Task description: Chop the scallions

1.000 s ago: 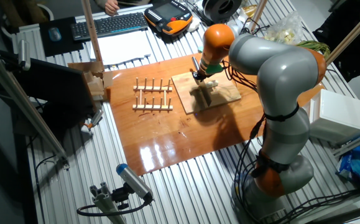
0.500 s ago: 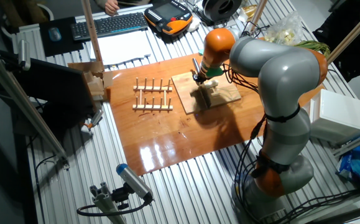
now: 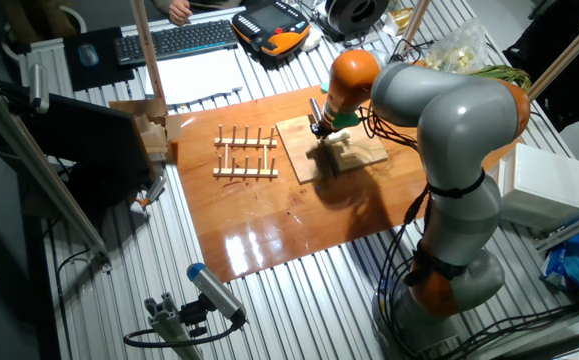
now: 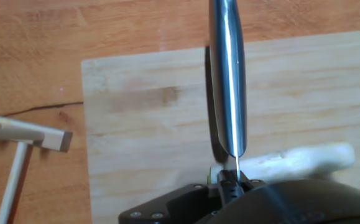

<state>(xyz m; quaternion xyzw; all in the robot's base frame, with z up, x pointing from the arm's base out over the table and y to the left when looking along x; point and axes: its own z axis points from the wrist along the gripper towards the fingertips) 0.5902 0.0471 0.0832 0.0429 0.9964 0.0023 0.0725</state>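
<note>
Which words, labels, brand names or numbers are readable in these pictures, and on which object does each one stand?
None can be read.
keyboard: key legends too small.
orange-and-black handheld controller: markings blurred.
knife blade: no marking visible.
cutting board: bare wood.
scallions: no label.

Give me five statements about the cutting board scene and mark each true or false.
1. A knife blade stands edge-on over the cutting board. True.
2. The scallion lies on the bare table beside the board. False: the pale stalk lies on the board.
3. A wooden rack sits on the table left of the board. True.
4. The scallion is bright green and leafy. False: it is a cream-white stalk piece with no leaves.
5. The board carries a heap of chopped bits on its left half. False: that half shows bare wood.
</note>
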